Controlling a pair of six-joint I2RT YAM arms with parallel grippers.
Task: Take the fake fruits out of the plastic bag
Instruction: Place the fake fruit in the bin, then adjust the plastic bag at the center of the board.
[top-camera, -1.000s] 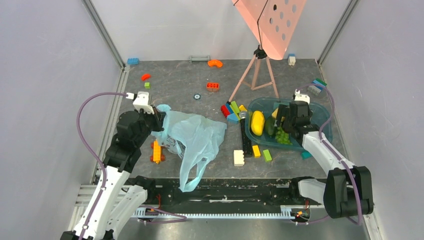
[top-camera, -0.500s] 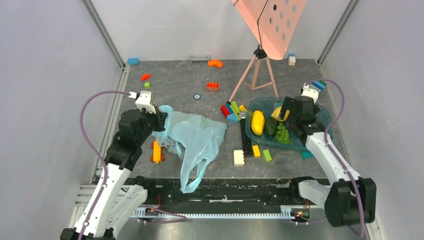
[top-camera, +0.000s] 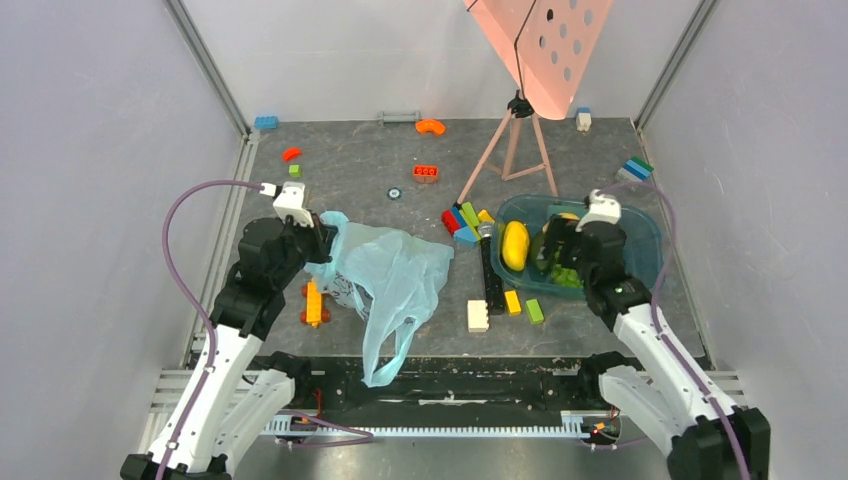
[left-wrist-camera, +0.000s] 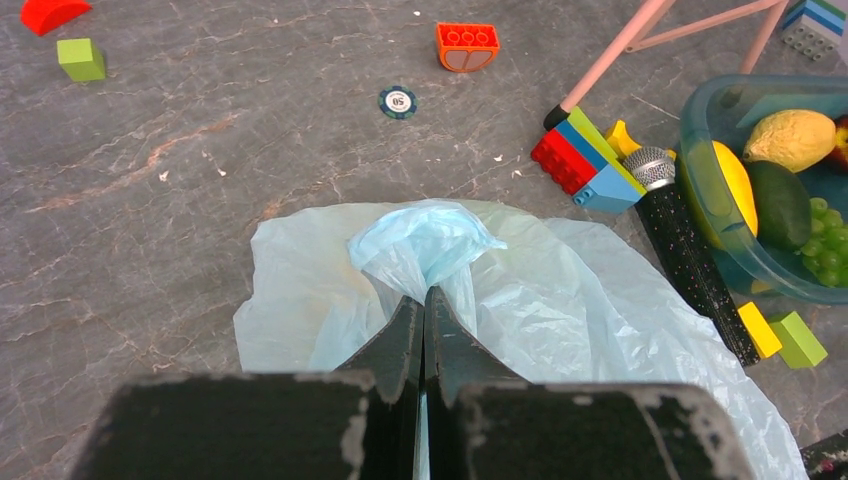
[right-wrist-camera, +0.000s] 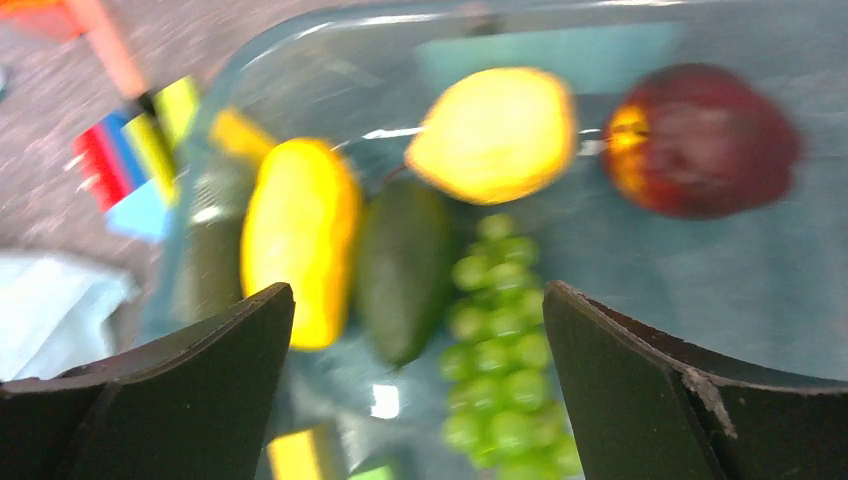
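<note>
**Fruits (top-camera: 515, 245) in tub (top-camera: 640, 245); bag (top-camera: 385, 275) pinched by left gripper (left-wrist-camera: 424, 300)**

Fruits lie in the teal tub at the right of the table: a lemon (right-wrist-camera: 495, 135), a long yellow fruit (right-wrist-camera: 300, 255), a dark green fruit (right-wrist-camera: 400, 270), grapes (right-wrist-camera: 495, 350) and a red fruit (right-wrist-camera: 700, 140). The bag hangs crumpled from the left gripper, left of centre, well apart from the tub. No bulge shows in it, but whether a fruit remains inside cannot be told.

The left gripper is clamped tight on a bunched fold at the bag's far end. The right gripper (right-wrist-camera: 415, 295) hangs over the tub, jaws spread wide, holding nothing.

Hazards:
- The thin film may slip or tear from the pinch if pulled sharply.
- A fruit hidden in the folds would drop and roll among the bricks (left-wrist-camera: 585, 165).
- Lowering the right gripper off-centre may strike the tub rim and scatter the fruits.
</note>
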